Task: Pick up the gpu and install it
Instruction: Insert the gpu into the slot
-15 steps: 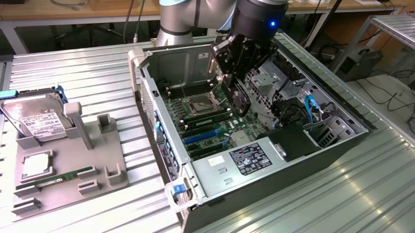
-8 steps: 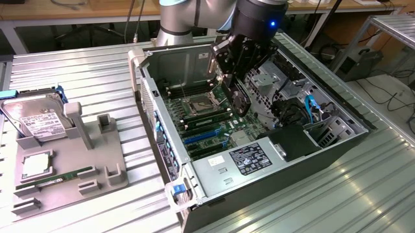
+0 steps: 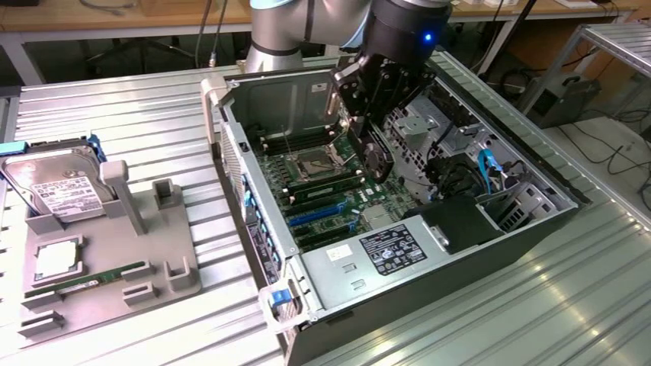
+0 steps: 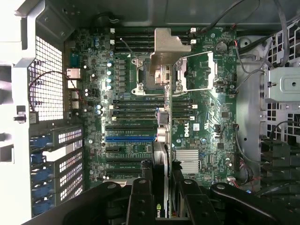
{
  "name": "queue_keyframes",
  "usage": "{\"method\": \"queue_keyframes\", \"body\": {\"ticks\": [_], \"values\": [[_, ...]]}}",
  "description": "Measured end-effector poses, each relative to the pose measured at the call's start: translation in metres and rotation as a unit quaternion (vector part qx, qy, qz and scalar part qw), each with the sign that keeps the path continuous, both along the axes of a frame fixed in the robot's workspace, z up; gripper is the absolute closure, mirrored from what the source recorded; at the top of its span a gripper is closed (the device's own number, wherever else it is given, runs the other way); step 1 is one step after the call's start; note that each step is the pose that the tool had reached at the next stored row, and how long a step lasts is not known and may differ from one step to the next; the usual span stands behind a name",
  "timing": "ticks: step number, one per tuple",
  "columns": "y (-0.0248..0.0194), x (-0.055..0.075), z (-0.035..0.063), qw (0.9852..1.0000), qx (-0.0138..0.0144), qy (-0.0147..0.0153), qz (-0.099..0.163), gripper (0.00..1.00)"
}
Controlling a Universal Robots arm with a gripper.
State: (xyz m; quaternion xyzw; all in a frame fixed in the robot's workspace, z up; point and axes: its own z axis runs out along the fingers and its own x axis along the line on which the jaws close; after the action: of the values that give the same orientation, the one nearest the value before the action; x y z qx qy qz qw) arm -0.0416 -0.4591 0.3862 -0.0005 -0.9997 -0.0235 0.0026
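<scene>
The gpu is a thin black card hanging on edge inside the open computer case, above the motherboard. My gripper is shut on its upper part. In the wrist view the gpu runs edge-on between my fingers, with its silver bracket at the far end over the CPU socket area. It hangs over the motherboard, apart from the blue expansion slot and the black slots beside it.
A grey parts holder lies at the exterior view's left with a silver hard drive, a CPU and a green RAM stick. Drive cages and cables crowd the case's right side. The ribbed metal table surrounds the case.
</scene>
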Motion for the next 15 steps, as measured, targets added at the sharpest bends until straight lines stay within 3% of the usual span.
{"method": "queue_keyframes", "body": {"ticks": [2, 5, 6, 12, 13, 14, 15], "values": [[0.0000, 0.0001, -0.0001, 0.9996, 0.0000, -0.0018, 0.027, 0.74], [0.0000, 0.0001, -0.0002, 0.9970, 0.0000, -0.0056, 0.077, 0.74], [0.0000, 0.0001, -0.0003, 0.9950, 0.0000, -0.0074, 0.100, 0.74], [0.0000, 0.0001, -0.0006, 0.9869, 0.0000, -0.0117, 0.161, 0.74], [0.0000, 0.0000, -0.0007, 0.9847, 0.0000, -0.0126, 0.174, 0.74], [0.0000, 0.0001, -0.0008, 0.9808, 0.0000, -0.0141, 0.194, 0.74], [0.0000, 0.0000, -0.0009, 0.9790, 0.0000, -0.0148, 0.203, 0.74]]}}
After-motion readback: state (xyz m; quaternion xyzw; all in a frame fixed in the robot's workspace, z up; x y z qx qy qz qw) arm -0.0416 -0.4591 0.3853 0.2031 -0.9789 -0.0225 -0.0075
